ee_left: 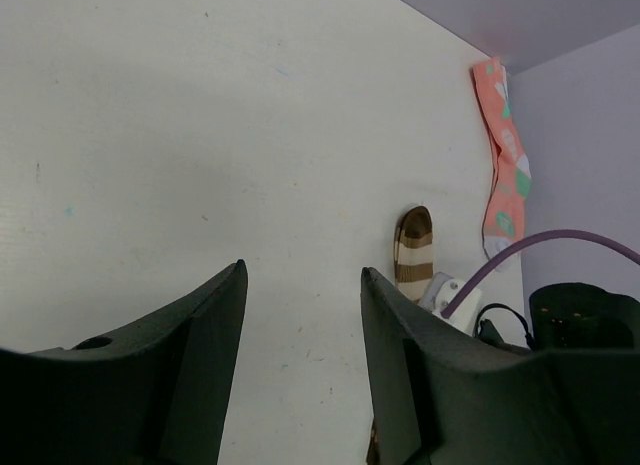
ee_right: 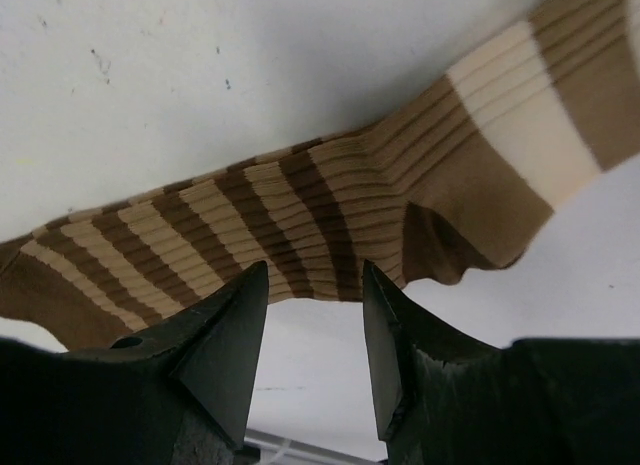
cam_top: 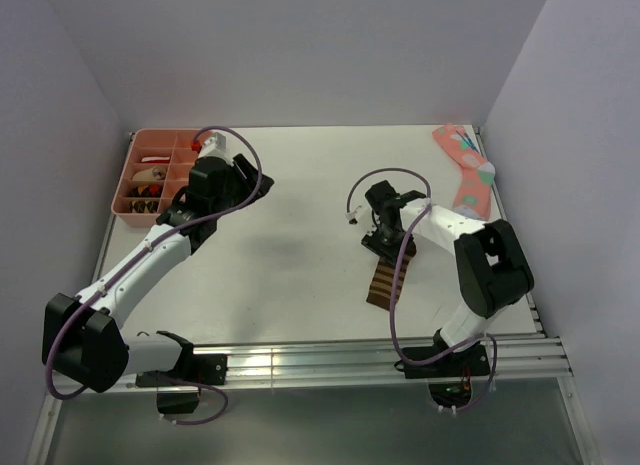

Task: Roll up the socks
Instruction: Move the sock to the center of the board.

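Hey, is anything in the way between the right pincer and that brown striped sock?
Nothing visible does. The right pincer hangs open right at the brown-and-tan striped sock, only bare table beside it. The pink sock lies apart near the back right corner.

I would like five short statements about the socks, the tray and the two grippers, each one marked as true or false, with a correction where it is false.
1. The right gripper is open, with the brown-and-tan striped fabric sock just ahead of its fingers. True.
2. The left gripper is holding a sock. False: it is open and empty, over the bare white table.
3. The pink fabric sock with coloured dots lies at the far right corner of the table. True.
4. The salmon plastic compartment tray stands beside the right arm. False: it is at the far left corner, near the left gripper.
5. The brown-and-tan sock is rolled into a bundle. False: it lies stretched out, unrolled.
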Action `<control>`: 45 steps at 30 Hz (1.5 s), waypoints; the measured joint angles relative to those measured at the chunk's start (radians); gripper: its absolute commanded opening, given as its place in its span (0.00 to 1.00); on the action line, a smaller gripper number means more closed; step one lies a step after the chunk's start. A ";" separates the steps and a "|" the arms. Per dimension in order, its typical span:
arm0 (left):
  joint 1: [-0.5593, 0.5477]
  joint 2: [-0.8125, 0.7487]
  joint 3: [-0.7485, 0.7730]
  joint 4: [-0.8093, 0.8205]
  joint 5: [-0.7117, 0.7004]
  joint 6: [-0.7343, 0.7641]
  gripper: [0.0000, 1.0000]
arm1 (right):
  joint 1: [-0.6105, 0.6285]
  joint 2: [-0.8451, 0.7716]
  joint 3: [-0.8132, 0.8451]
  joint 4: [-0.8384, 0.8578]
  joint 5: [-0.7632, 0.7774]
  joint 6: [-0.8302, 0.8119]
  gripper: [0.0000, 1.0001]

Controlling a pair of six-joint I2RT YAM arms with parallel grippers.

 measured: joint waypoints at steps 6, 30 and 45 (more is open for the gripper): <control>0.009 0.000 0.000 0.001 0.006 0.011 0.55 | -0.008 0.124 0.107 -0.088 -0.062 -0.040 0.50; 0.044 -0.103 -0.069 0.068 0.081 0.032 0.55 | 0.013 0.151 0.275 -0.130 -0.067 0.015 0.52; 0.045 -0.103 -0.081 0.108 0.087 0.032 0.56 | -0.059 0.202 0.124 -0.133 -0.011 -0.065 0.52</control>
